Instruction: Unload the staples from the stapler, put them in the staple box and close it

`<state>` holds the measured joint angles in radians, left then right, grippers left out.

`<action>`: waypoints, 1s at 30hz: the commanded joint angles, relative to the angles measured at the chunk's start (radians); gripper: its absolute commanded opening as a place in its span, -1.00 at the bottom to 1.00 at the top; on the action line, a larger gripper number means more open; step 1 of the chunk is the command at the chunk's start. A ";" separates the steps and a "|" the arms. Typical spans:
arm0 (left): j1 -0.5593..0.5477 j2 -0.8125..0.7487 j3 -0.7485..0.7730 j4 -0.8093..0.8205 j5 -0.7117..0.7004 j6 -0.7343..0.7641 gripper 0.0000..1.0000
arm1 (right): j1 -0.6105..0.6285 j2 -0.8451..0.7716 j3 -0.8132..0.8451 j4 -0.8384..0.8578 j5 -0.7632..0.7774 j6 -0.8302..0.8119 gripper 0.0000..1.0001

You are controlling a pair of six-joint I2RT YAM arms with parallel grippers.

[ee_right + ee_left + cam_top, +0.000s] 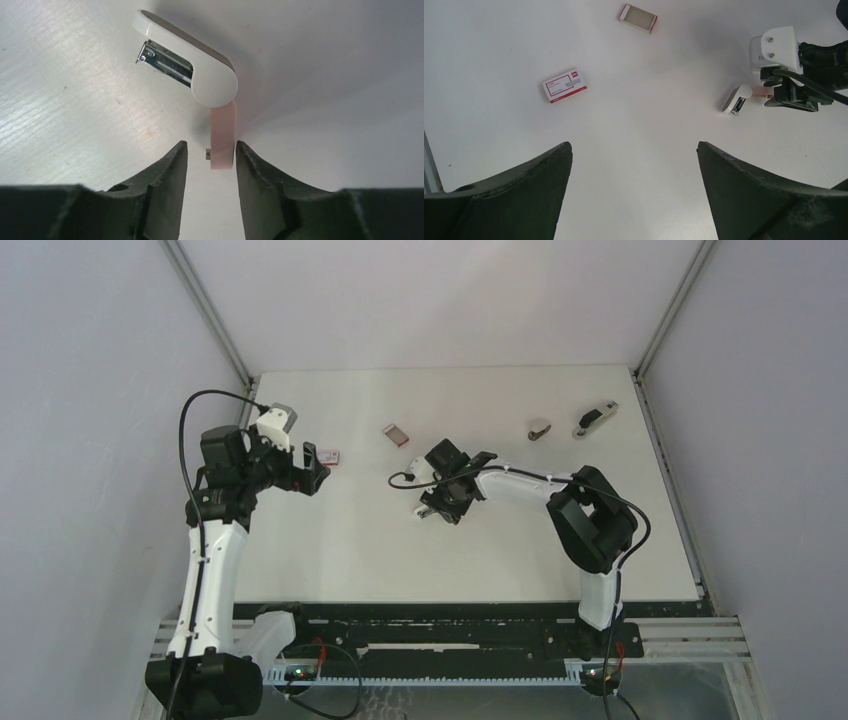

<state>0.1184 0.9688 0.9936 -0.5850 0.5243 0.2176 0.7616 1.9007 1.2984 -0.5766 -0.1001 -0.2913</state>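
Presently: a ribbed grey metal strip of staples (167, 67), as I read it, sits in the exposed magazine of the small white-and-pink plastic stapler (212, 82), upper centre of the right wrist view. None seen loose on the white worktop (325, 100), so unloading is not yet begun.

The white top arm is swung open. The pink base runs down the frame between the fingers of the right pincer (210, 148). That pincer is partly closed about the base, not clamped. The finger (250, 170) at frame right looks to touch the base. A sliver of worktop shows on the other side.

Risks:
- One-sided contact may shove the base sideways and spin the stapler as the jaws come in.
- The hold falls on the very end of the base, so the heavy white arm could lever it out on any lift.
- Tilting the open magazine may let the strip slide out and break into pieces.

The left pincer (634, 147) is fully released, above bare worktop, well apart from the stapler. A red-and-white cardboard box (565, 85) lies upper left in its view. Its broad fingers look poorly suited to the narrow channel, so a jam or a knock is likely.
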 commanded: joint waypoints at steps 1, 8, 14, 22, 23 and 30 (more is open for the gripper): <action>0.007 -0.006 -0.030 0.036 -0.004 -0.008 0.98 | 0.028 0.019 0.026 0.054 0.102 0.001 -0.24; 0.008 -0.008 -0.032 0.037 -0.004 -0.009 0.98 | 0.046 0.061 0.022 0.095 0.185 -0.010 -0.59; 0.008 -0.002 -0.031 0.038 -0.002 -0.008 0.98 | 0.064 -0.012 -0.021 0.197 0.316 -0.041 -1.00; 0.008 0.008 -0.033 0.054 -0.003 -0.017 0.99 | 0.169 -0.249 -0.322 0.868 0.731 -0.328 -1.00; 0.009 0.010 -0.035 0.057 -0.004 -0.020 0.98 | 0.187 -0.255 -0.382 1.012 0.775 -0.439 -1.00; 0.008 -0.002 -0.040 0.064 -0.004 -0.021 0.98 | 0.259 -0.100 -0.518 1.679 0.872 -0.833 -1.00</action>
<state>0.1192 0.9825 0.9771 -0.5587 0.5243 0.2108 0.9985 1.7107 0.7975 0.6262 0.6556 -0.8536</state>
